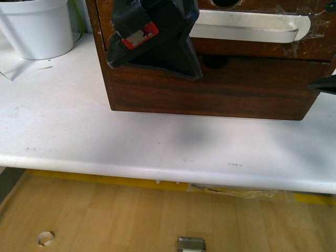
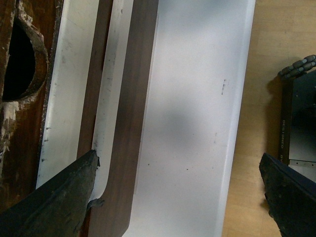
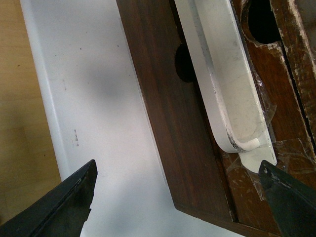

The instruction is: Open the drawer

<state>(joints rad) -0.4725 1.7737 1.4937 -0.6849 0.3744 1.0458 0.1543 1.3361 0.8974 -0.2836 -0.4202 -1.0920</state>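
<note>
Dark wood drawer front [image 1: 252, 48] with taped white bar handle [image 1: 247, 26] sits far on the white desk [image 1: 157, 142], apparently shut. Left hand [image 2: 178, 157] is spread wide and empty at the handle's left end. It should clamp the bar and pull straight and slow toward the near edge, since the tape looks weak. Right hand [image 3: 178, 165] is likewise spread and empty.

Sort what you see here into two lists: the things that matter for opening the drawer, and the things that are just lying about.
For the job:
- drawer
- white bar handle
- left hand
- right hand

Just lying about:
- white pot
- plain lower drawer front
- metal piece on the floor
</note>
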